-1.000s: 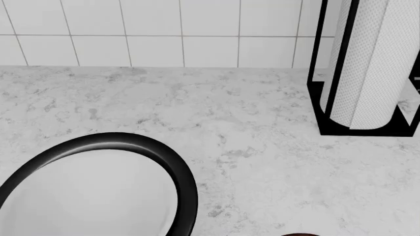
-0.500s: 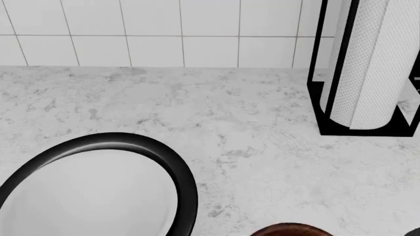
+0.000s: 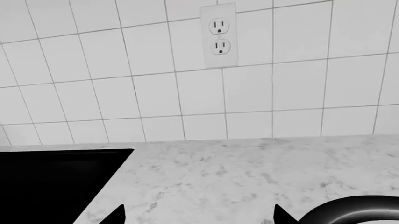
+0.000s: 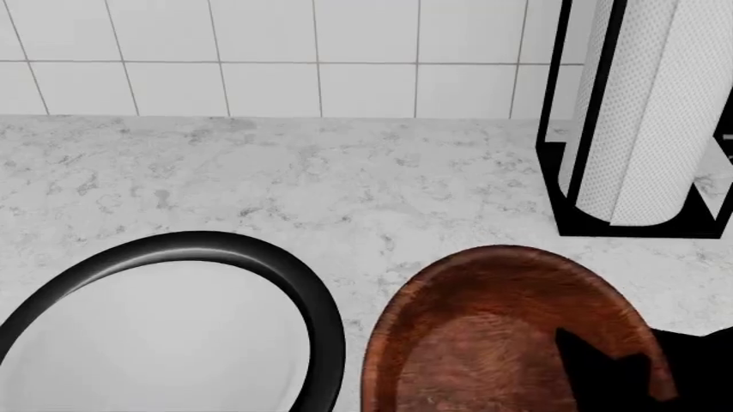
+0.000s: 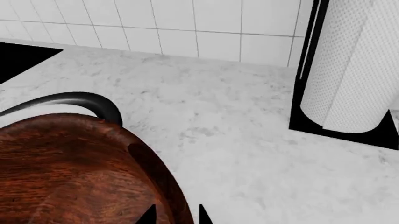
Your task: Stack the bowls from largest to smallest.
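**Brown bowl held beside the black bowl**

The brown bowl [image 4: 504,330] sits at about 5 o'clock in the head view, tilted so its wood-grained inside faces the camera. The right gripper [image 4: 624,369] shows as a dark shape at the bowl's lower right edge, one finger inside the rim, clamped on it. In the right wrist view the brown bowl [image 5: 74,172] fills the near corner, with dark fingertips [image 5: 148,215] at its rim.

Just beside it, at 7 o'clock, is the black bowl [image 4: 315,300], with a white inside. A gap of counter [image 4: 343,172] shows between the black rim and the brown bowl.

At 2 o'clock, well apart, stands the towel roll [image 4: 653,112] in its black holder [image 4: 561,154], against the tiled wall [image 4: 287,51].

The left gripper [image 3: 199,217] shows only two dark tips, spread apart, with the black rim [image 3: 349,207] near one and an outlet [image 3: 219,36] on the wall.
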### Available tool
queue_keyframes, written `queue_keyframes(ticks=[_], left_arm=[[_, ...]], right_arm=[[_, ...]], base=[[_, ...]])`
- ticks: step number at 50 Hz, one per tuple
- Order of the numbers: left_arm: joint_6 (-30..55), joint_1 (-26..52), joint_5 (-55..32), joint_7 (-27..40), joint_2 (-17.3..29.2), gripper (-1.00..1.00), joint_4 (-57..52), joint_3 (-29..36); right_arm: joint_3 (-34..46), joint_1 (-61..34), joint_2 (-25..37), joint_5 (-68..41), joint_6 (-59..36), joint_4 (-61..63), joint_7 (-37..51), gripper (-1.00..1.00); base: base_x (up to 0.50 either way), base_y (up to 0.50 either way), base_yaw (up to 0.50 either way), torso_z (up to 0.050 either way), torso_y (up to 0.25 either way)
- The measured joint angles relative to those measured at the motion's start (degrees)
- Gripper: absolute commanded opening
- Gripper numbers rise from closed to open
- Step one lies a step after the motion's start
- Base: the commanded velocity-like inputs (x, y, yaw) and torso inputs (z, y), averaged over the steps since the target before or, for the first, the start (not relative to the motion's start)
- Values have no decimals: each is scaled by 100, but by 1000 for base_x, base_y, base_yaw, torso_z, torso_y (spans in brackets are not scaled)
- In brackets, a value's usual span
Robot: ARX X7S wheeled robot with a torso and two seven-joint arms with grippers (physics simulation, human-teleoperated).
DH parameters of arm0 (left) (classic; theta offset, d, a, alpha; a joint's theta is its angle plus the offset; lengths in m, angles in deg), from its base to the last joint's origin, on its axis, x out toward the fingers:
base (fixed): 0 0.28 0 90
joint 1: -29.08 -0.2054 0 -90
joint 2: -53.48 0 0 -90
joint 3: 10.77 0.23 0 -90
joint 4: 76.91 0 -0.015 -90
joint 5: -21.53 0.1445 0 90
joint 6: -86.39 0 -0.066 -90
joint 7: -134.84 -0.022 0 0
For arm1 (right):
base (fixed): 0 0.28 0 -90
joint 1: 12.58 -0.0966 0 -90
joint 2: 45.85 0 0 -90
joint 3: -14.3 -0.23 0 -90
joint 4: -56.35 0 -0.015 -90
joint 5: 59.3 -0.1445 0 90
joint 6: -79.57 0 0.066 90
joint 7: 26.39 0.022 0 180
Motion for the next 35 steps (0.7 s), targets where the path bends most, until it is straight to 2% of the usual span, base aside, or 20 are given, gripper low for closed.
queue_keyframes(ticks=[9, 16, 25, 35], left_arm=[[-73, -105, 26, -12, 37, 100, 40, -87], [-124, -208, 10, -30, 75, 100, 60, -203], [-199, -326, 16, -68, 131, 100, 102, -355], [-261, -409, -61, -54, 204, 100, 144, -594]], right_arm=[[1876, -2563, -489, -368, -71, -822, 605, -100], [2870, -3967, -1178, -405, -171, -1549, 822, -100], [3698, -4960, -2184, -48, -209, -2468, 645, -100], [4301, -5159, -3225, 470, -48, -3037, 284, -100]], base=[[0, 0, 0, 0, 0], [0, 0, 0, 0, 0], [0, 0, 0, 0, 0], [0, 0, 0, 0, 0]])
